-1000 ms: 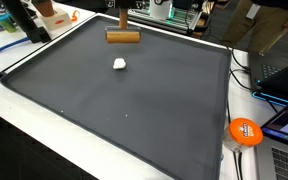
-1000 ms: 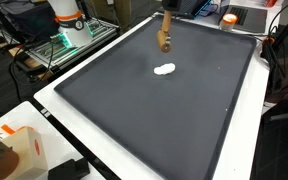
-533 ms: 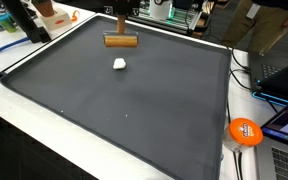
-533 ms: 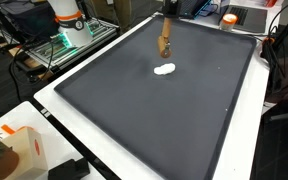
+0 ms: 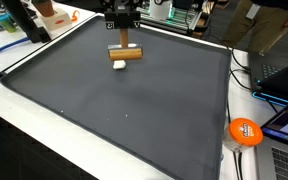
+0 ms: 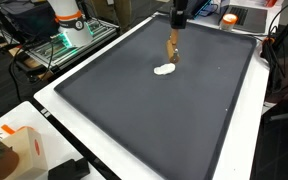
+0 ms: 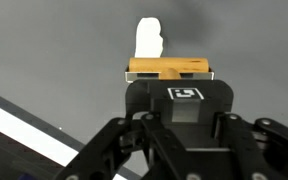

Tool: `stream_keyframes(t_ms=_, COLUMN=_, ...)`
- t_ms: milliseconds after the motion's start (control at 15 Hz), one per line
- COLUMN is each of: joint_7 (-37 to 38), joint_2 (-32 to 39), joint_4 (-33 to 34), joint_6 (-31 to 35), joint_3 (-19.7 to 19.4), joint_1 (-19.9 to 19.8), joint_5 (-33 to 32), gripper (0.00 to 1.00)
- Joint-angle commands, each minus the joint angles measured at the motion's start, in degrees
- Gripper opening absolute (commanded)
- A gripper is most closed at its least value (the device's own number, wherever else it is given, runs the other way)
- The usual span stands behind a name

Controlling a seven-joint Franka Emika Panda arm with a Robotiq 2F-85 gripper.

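Note:
My gripper (image 5: pixel 122 22) (image 6: pixel 177 20) hangs over the far part of a dark grey mat (image 5: pixel 134 110) (image 6: pixel 164 120), shut on the upright handle of a wooden T-shaped tool. The tool's crossbar (image 5: pixel 126 53) (image 6: pixel 172 47) (image 7: pixel 169 68) sits low over the mat, just behind a small white lump (image 5: pixel 119 65) (image 6: pixel 164 70) (image 7: pixel 148 38). The wrist view shows the crossbar lying across the frame with the white lump just beyond it, close or touching; I cannot tell which. The gripper body (image 7: pixel 184 130) hides the handle there.
A white table edge (image 5: pixel 44 125) borders the mat. An orange-lidded tub (image 5: pixel 245 131) and a laptop (image 5: pixel 284 120) lie off the mat's corner. An orange-and-white box (image 6: pixel 14 140) stands near another corner. The robot base (image 6: pixel 69 20) and cables sit behind.
The gripper has lowered the wooden tool near the white lump; the crossbar now sits right beside it. The lump has not moved.

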Motion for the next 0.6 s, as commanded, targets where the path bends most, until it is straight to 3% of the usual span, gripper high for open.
stream_keyframes(t_ms=0, joint_7=-2.3, joint_2=-3.4, joint_4=-4.5, joint_6=2.6, joint_3=-1.2, joint_1=-1.8, joint_5=4.3, gripper=0.22)
stream_keyframes(t_ms=133, joint_7=-1.5, joint_2=-5.0, joint_4=-6.0, joint_6=4.8, joint_3=-1.5, joint_1=-1.8, joint_5=3.4, gripper=0.22)
stream_keyframes(t_ms=200, joint_7=-1.0, joint_2=-1.4, joint_4=-2.5, joint_6=2.6, joint_3=-1.5, joint_1=-1.6, joint_5=2.3, gripper=0.47)
stream_keyframes(t_ms=467, joint_7=-1.0, joint_2=-3.1, joint_4=-4.1, joint_6=3.6, joint_3=-1.7, joint_1=-1.6, joint_5=2.3, gripper=0.47)
stream_keyframes(t_ms=533, joint_7=-1.0, joint_2=-3.3, joint_4=-4.2, joint_6=3.6, joint_3=-1.7, joint_1=-1.5, joint_5=2.3, gripper=0.22)
